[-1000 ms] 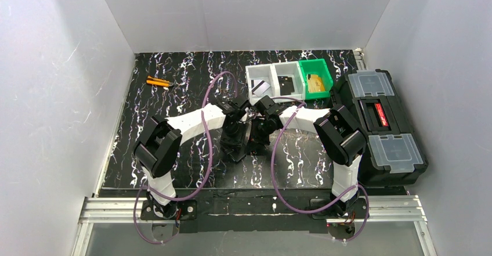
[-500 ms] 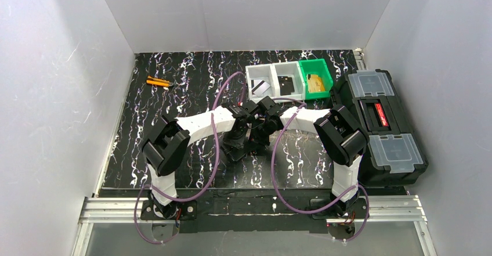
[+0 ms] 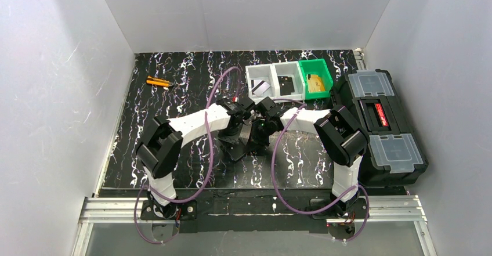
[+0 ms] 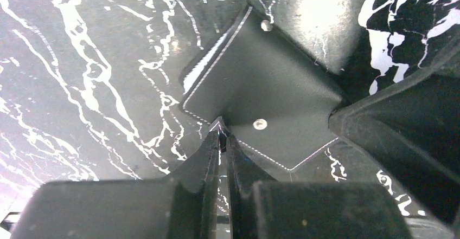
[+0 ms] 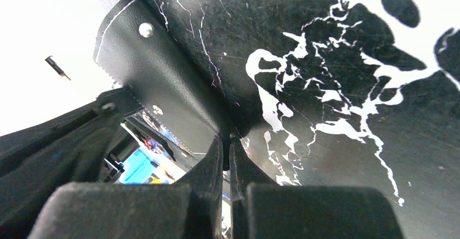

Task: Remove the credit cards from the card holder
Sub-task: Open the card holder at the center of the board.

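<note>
Marbled black tabletop point(image 4: 81, 87): matte, white-stitched card holder point(image 4: 260, 82) with metal snaps point(image 4: 260, 123) sits cornerwise, roughly square, left gripper point(image 4: 221, 136) clamping one edge, right gripper point(image 5: 227, 141) clamping its edge.

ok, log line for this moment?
left pincer: shut on card holder edge | right pincer: shut on card holder edge | credit card: one in white bin
</note>
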You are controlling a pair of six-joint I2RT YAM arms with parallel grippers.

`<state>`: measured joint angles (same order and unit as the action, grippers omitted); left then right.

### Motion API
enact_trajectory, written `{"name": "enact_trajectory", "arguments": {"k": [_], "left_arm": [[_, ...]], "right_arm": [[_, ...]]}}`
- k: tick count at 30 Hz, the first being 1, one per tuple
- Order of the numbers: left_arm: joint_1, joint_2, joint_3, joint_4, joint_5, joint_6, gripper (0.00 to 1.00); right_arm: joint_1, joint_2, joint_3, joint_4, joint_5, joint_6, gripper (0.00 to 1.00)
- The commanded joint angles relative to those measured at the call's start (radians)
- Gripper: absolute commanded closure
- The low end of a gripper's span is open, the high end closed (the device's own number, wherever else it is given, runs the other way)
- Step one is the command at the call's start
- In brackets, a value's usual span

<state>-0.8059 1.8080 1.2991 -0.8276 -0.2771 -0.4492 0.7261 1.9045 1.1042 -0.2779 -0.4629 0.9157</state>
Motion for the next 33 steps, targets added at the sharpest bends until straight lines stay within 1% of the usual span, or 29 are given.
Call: {"name": "enact_trajectory", "arguments": {"k": [1, 3, 5, 12, 14, 16, 18, 21, 25, 30, 33], "left_arm": [[0.051, -0.149, 0.023, -0.025, 0.012, -0.002, 1.00], [0.067, -0.188, 0.033, -0.035, 0.022, -0.004, 1.00], [0.073, -0.217, 0.048, -0.046, 0.035, -0.006, 1.00], [0.074, -0.238, 0.077, -0.056, 0.128, -0.019, 1.00], [0.076, -0.235, 0.089, -0.054, 0.150, -0.025, 1.00], [0.075, -0.228, 0.098, -0.050, 0.178, -0.035, 1.00], [0.075, -0.219, 0.100, -0.040, 0.196, -0.040, 1.00], [0.076, -0.204, 0.116, -0.030, 0.224, -0.041, 1.00], [0.077, -0.189, 0.151, 0.006, 0.261, -0.023, 1.00], [0.077, -0.138, 0.236, -0.014, 0.257, 0.004, 1.00], [0.082, -0.117, 0.256, -0.035, 0.242, 0.009, 1.00]], "right_arm": [[0.010, -0.010, -0.045, -0.014, 0.059, 0.003, 0.99], [0.011, -0.025, -0.046, -0.014, 0.068, -0.005, 0.97], [0.010, -0.042, -0.045, -0.016, 0.078, -0.017, 0.90], [0.010, -0.129, -0.042, -0.037, 0.113, -0.037, 0.53], [0.010, -0.166, -0.044, -0.054, 0.133, -0.045, 0.40], [0.010, -0.198, -0.042, -0.084, 0.162, -0.057, 0.30], [0.010, -0.227, -0.037, -0.104, 0.191, -0.068, 0.26], [0.009, -0.262, -0.042, -0.127, 0.233, -0.075, 0.24], [0.009, -0.303, -0.058, -0.142, 0.280, -0.079, 0.23], [0.004, -0.335, -0.081, -0.151, 0.317, -0.081, 0.22], [0.000, -0.348, -0.092, -0.152, 0.331, -0.085, 0.22]]}}
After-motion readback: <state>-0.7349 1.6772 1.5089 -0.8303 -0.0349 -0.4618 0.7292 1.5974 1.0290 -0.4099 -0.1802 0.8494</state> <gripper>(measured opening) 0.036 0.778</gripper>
